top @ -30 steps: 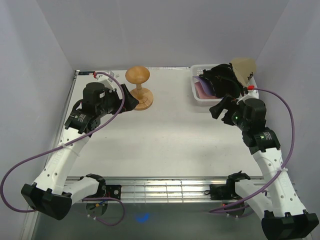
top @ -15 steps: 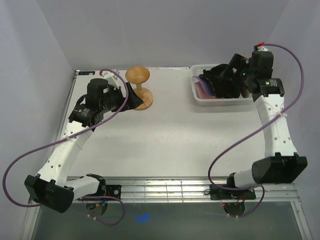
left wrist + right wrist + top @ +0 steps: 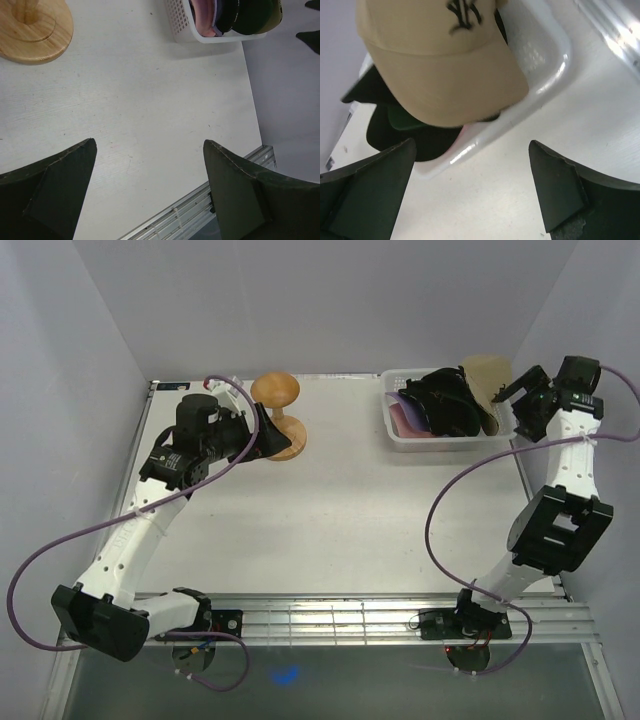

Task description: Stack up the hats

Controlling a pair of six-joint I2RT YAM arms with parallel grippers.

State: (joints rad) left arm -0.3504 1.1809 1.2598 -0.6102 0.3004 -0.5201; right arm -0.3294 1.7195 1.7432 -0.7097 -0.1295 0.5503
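Near the far right corner of the counter [image 3: 350, 510], the right claw [image 3: 471, 147] is held released beside the basket [image 3: 542, 52]; the tan cap [image 3: 440, 65] could be dropped if only its brim is pinched

A white desk [image 3: 340, 510], faintly scuffed, fills the middle. Plain pale lavender-grey walls box it in: a back wall [image 3: 330, 300], a left wall [image 3: 60, 390] and a right wall [image 3: 590, 320]. Its near edge ends in a ribbed aluminium rail [image 3: 320, 618]. Below lies dark grey floor [image 3: 380, 685] with a blue mark [image 3: 285, 675]. The light is soft and even.
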